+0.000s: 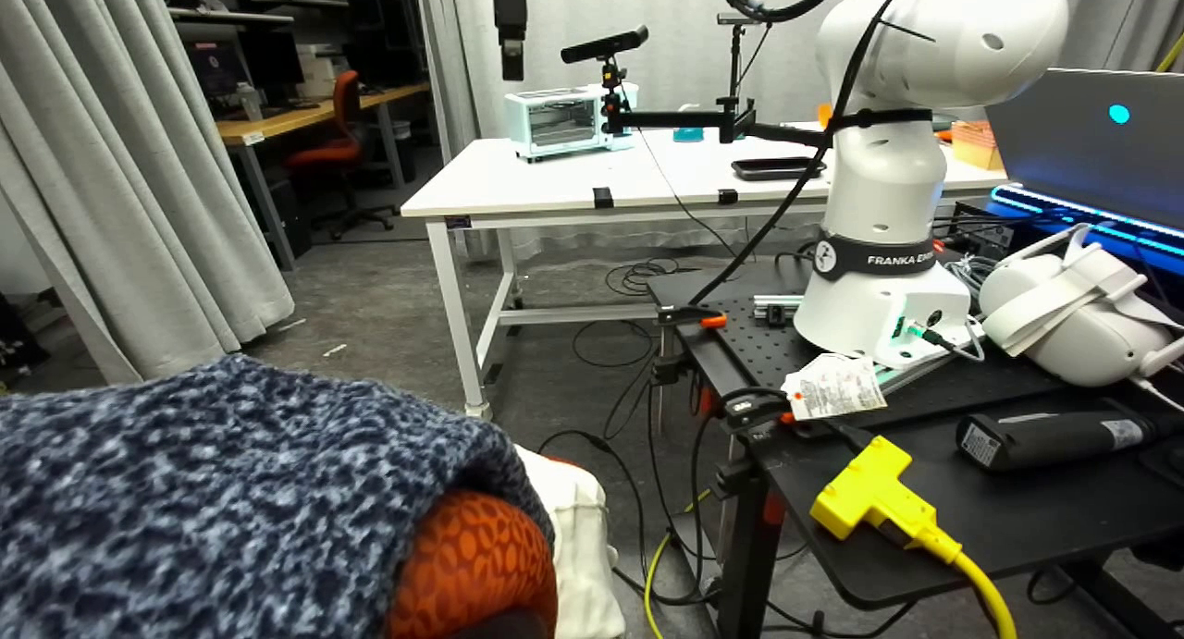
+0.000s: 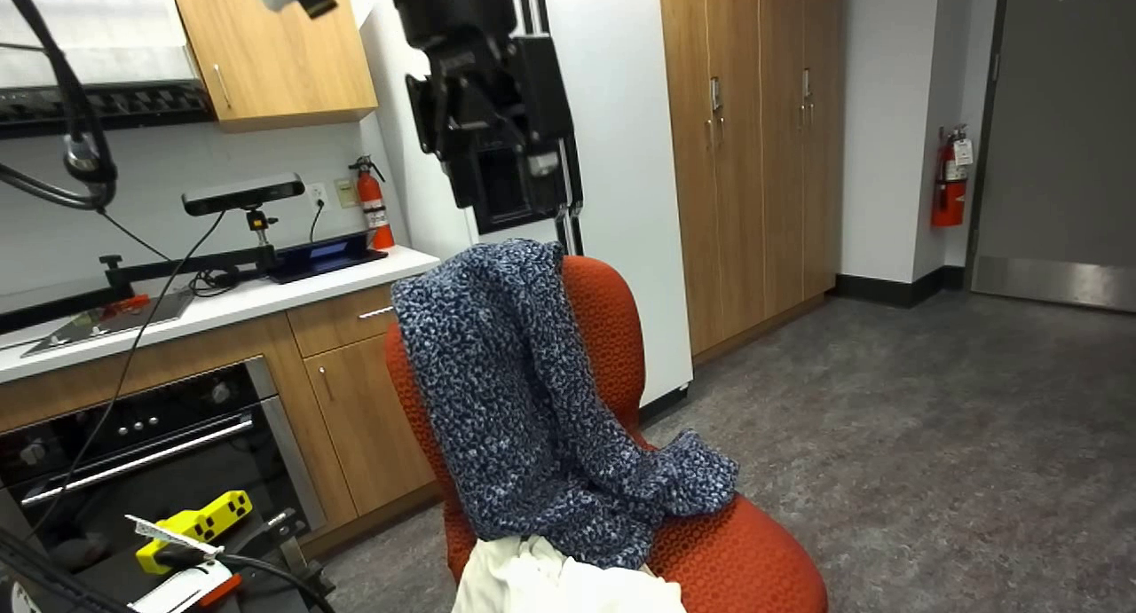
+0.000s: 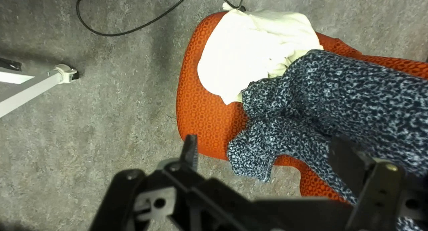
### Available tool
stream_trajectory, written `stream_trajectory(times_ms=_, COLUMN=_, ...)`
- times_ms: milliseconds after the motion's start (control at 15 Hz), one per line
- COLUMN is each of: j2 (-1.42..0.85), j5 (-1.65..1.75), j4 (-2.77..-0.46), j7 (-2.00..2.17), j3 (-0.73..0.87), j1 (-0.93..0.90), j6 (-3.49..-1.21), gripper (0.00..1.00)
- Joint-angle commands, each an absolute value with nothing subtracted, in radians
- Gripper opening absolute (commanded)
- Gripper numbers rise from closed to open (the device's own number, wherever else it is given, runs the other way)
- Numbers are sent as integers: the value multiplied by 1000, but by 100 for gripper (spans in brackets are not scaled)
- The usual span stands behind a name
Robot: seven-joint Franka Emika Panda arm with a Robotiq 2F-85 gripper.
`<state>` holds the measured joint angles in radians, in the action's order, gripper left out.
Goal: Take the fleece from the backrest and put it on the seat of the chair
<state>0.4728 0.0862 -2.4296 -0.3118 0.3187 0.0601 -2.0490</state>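
Observation:
The dark speckled fleece [image 1: 213, 491] [image 2: 497, 400] [image 3: 361, 104] drapes over the backrest [image 1: 481, 565] [image 2: 608, 329]. Its front hangs down and its lower end lies bunched on the seat of the orange chair [image 2: 745, 560] [image 3: 207, 130]. In the wrist view one corner of it reaches over the seat's side edge. My gripper [image 2: 506, 183] hangs above the top of the backrest in an exterior view, apart from the fleece. In the wrist view my gripper [image 3: 265, 140] has its fingers wide apart with nothing between them. The back side of the fleece is partly out of view.
A cream-white cloth [image 1: 578, 546] [image 2: 568, 586] [image 3: 247, 53] lies on the seat beside the fleece's lower end. A black cart [image 1: 925, 491] carries the arm's base. A white table [image 1: 518, 190] and a counter [image 2: 240, 298] stand nearby. Cables lie on the floor.

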Motion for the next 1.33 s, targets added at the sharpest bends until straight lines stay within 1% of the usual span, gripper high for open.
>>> stream_trajectory(times_ms=0, j2=223, j5=12, j4=-2300, j7=-439, j3=323, j1=31, j6=-2098, gripper=100)
stream_trajectory(times_ms=200, j2=91, j5=-81, j4=-2236, j7=-477, j3=275, j1=28, j6=-2134, gripper=100)
stream_trajectory(times_ms=467, j2=-11, j5=-191, j4=-2191, j7=-459, j3=185, j1=37, j6=-2194, gripper=100)
stream_trajectory(times_ms=867, j2=-60, j5=-318, j4=-2169, j7=-468, j3=47, j1=18, j6=-2220, gripper=100)
stream_trajectory(times_ms=1267, j2=-133, j5=-454, j4=-2130, j7=-490, j3=-31, j1=9, j6=-2296, gripper=100)
